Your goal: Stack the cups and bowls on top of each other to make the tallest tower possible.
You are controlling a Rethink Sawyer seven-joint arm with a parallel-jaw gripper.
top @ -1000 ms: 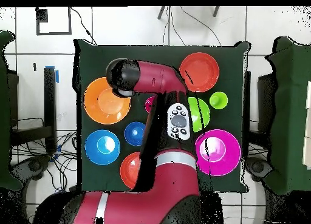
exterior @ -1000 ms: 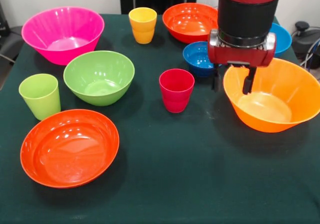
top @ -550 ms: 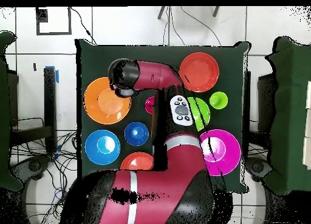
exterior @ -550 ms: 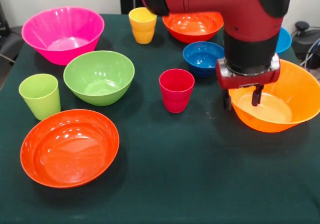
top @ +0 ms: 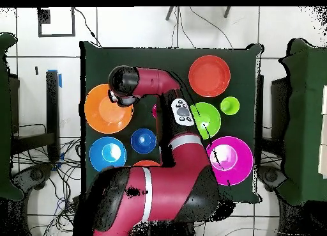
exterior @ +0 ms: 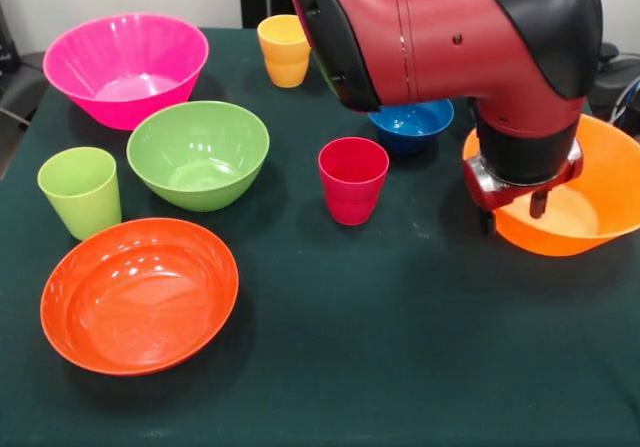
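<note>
Bowls and cups sit apart on the dark table (exterior: pixel 400 367); in the front view the gripper (exterior: pixel 513 212) straddles the glossy orange bowl's (exterior: pixel 590 207) near rim, one finger inside, one outside, whether pinching I cannot tell. Overhead, the arm (top: pixel 150 80) covers that orange bowl's (top: pixel 102 115) edge.

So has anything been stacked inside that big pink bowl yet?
No, the big pink bowl sits with nothing inside it, and the yellow cup stands apart on the cloth beside it.

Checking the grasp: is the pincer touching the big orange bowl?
Touching, it seems: in the front view the pincer straddles the big orange bowl's rim, one finger inside, one outside.
</note>
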